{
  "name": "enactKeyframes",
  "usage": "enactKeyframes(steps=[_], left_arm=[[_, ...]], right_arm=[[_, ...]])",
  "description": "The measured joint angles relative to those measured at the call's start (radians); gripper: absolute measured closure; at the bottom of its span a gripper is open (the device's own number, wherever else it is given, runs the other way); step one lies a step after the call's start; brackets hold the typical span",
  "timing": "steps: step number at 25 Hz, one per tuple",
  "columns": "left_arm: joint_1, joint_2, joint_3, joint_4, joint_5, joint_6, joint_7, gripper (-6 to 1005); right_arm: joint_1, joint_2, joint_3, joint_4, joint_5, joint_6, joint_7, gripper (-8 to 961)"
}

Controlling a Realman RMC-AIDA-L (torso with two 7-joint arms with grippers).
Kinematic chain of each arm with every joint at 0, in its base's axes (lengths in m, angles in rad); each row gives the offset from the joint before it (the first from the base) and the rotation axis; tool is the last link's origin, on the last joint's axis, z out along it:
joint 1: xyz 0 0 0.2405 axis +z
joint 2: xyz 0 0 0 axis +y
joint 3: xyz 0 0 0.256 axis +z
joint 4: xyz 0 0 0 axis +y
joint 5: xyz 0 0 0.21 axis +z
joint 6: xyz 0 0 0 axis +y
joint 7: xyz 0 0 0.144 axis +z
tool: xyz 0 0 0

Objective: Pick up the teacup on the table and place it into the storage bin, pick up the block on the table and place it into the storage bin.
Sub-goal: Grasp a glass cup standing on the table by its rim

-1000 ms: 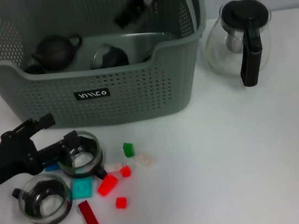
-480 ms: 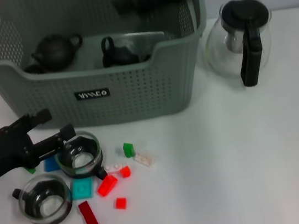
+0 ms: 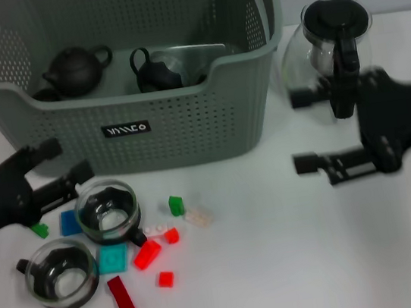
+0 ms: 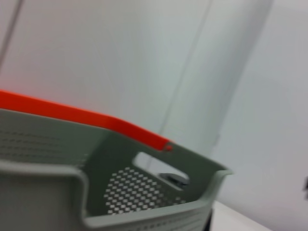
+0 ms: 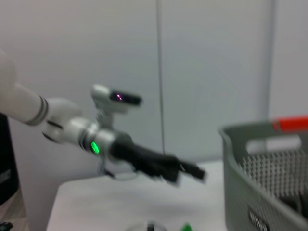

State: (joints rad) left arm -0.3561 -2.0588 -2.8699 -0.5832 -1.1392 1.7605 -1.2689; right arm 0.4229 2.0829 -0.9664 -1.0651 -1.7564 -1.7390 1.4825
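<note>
The storage bin (image 3: 178, 119) fills the upper left of the head view, a dark teacup (image 3: 155, 75) already inside. At right centre the right gripper (image 3: 300, 131) hangs before the glass coffee pot (image 3: 332, 56), jaws spread wide. At left centre the left gripper (image 3: 70, 159) sits with jaws parted beside a glass teacup (image 3: 108, 212). A green block (image 3: 176, 205) lies lower centre.
</note>
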Motion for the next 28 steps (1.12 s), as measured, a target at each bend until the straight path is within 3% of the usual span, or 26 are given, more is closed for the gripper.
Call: enactKeyframes(steps=[3, 7, 13, 16, 17, 18, 20, 22, 28], left_arm=[[0.003, 0.025, 0.042, -0.082, 0.013, 0.082, -0.109, 111], [-0.008, 0.043, 0.191, -0.337, 0.086, 0.168, -0.353, 111], [-0.058, 0.028, 0.445, -0.712, 0.191, 0.216, -0.582, 111], [-0.103, 0.026, 0.573, -0.786, 0.266, 0.215, -0.656, 111], [-0.103, 0.026, 0.573, -0.786, 0.266, 0.215, -0.656, 112], [-0.154, 0.02, 0.655, -0.804, 0.355, 0.206, -0.696, 112], [-0.189, 0.007, 0.689, -0.807, 0.42, 0.199, -0.709, 112], [-0.238, -0.021, 0.726, -0.809, 0.522, 0.178, -0.708, 131], [-0.293, -0.087, 0.8, -0.82, 0.708, 0.1, -0.705, 189]], right_arm=[[-0.011, -0.01, 0.047, 0.075, -0.042, -0.001, -0.026, 39], [-0.006, -0.016, 0.071, 0.123, -0.093, -0.005, -0.029, 40], [0.008, -0.01, 0.073, 0.139, -0.138, -0.001, -0.032, 40], [0.008, -0.009, 0.073, 0.139, -0.139, -0.004, -0.033, 41], [0.008, -0.009, 0.073, 0.14, -0.139, -0.004, -0.033, 41], [0.008, -0.009, 0.074, 0.141, -0.139, -0.003, -0.033, 41], [0.007, -0.008, 0.076, 0.143, -0.139, -0.001, -0.033, 41], [0.009, -0.007, 0.082, 0.147, -0.138, -0.001, -0.033, 40], [0.02, -0.011, 0.094, 0.183, -0.133, -0.002, -0.034, 39]])
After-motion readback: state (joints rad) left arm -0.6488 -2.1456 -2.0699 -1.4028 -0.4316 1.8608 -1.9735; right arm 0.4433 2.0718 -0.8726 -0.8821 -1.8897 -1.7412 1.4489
